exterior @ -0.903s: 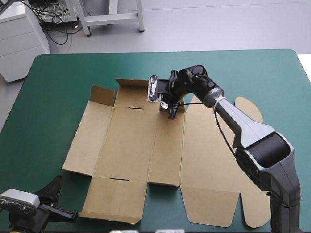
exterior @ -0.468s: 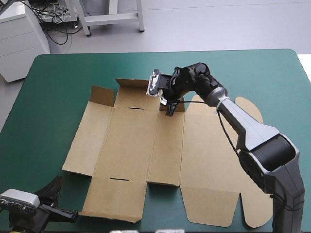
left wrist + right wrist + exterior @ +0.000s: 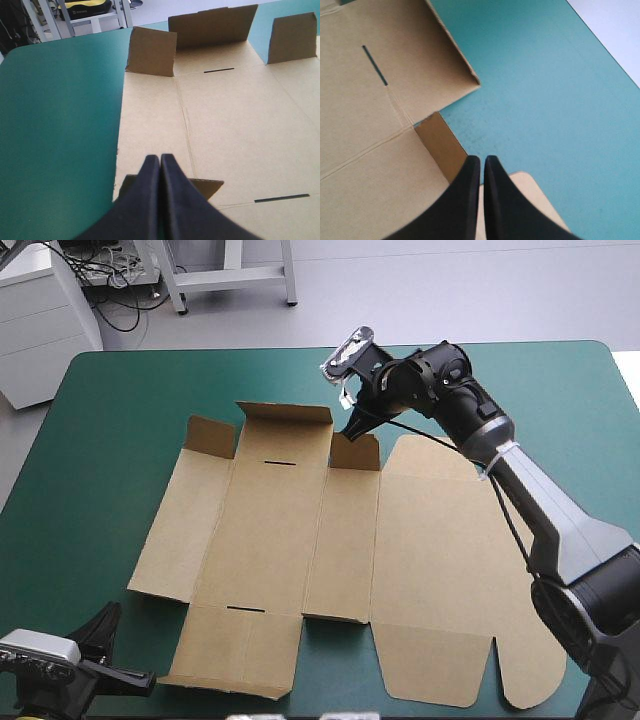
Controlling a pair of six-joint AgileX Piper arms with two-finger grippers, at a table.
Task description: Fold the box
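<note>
Three short flaps (image 3: 285, 428) along the far edge of the box (image 3: 300, 540) stand raised, while most of the rest of the brown sheet lies flat and unfolded on the middle of the table's teal-green cover (image 3: 120, 420). Its wide lid panel (image 3: 450, 570), with rounded corners, stretches toward the table's right side. Two thin dark slits (image 3: 275, 462) mark the second panel from the left, one near its far fold and one near its near fold.

Reaching in from the right, the right gripper (image 3: 352, 426) hangs well above the rightmost raised flap, tips pointing down at the flap's upper edge. In its wrist view the black fingers (image 3: 470, 185) meet in one pointed arch with nothing between them, the flap showing just beside them.

Low at the table's near left corner, the left gripper (image 3: 160, 159) is likewise closed to a point and empty. It aims across the sheet from beside the box's near left flap.
</note>
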